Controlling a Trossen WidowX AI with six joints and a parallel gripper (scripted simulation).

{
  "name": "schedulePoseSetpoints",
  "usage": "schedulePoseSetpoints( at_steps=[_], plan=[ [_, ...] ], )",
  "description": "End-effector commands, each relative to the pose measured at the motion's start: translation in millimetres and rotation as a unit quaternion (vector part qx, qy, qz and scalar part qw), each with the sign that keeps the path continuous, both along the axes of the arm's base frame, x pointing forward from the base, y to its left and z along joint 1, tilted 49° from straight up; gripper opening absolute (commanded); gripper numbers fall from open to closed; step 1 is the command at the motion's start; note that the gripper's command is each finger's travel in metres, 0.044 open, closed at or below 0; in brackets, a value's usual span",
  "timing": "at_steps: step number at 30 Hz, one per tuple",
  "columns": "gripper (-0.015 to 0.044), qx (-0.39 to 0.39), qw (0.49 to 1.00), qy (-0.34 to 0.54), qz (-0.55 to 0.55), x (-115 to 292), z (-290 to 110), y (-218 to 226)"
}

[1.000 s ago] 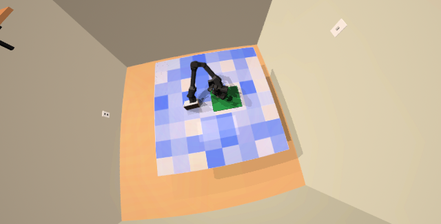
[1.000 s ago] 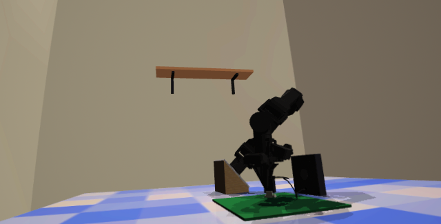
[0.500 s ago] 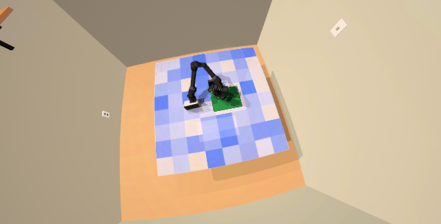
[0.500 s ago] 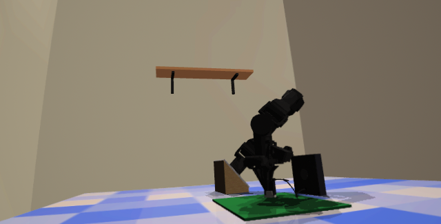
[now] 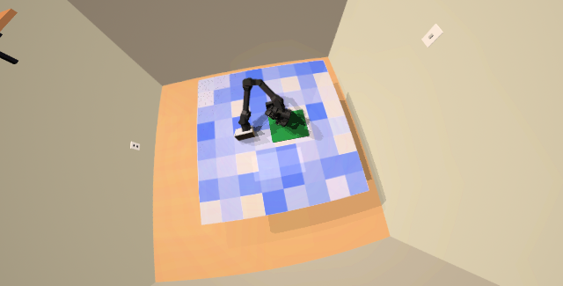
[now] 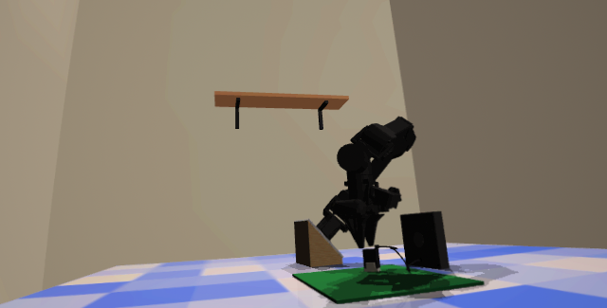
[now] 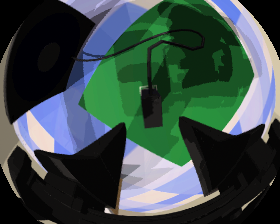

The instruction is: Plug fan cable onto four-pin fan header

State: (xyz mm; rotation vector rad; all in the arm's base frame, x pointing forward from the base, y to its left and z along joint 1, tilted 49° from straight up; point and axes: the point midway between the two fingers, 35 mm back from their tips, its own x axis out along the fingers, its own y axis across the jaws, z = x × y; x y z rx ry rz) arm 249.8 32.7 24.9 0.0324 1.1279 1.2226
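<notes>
The green board [image 5: 290, 134] [image 6: 337, 294] [image 7: 103, 95] lies flat. The fan's black plug [image 6: 371, 254] [image 7: 152, 113] stands upright on the pale header [image 6: 372, 266] [image 7: 143, 88]; whether it is all the way down cannot be told. The thin black cable [image 6: 389, 247] [image 7: 149, 65] runs from the plug in a loop to the black fan [image 6: 422, 239] [image 7: 48, 57], which stands beside the board. My gripper [image 5: 283, 123] [image 6: 366, 245] [image 7: 152, 124] is open and empty, just above the plug. Its fingertips stand apart, one to each side of the plug in the wrist view.
A wooden wedge-shaped block [image 6: 325, 252] stands behind the board in the exterior view, by the arm's base. A wall shelf [image 6: 280, 100] hangs high behind the arm. The fan and its cable loop are close to the gripper's side.
</notes>
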Motion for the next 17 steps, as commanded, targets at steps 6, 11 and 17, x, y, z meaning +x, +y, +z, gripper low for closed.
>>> schedulePoseSetpoints(
  at_steps=[6,11,17],
  plan=[
    [0.026,-0.003,1.0,-0.008,0.0,3.2,16.5,-18.0],
    [0.026,-0.008,1.0,-0.008,-0.002,-8.7,3.1,-34.4],
    [0.026,-0.008,1.0,-0.006,-0.001,-71.3,-41.2,-80.3]
  ],
)
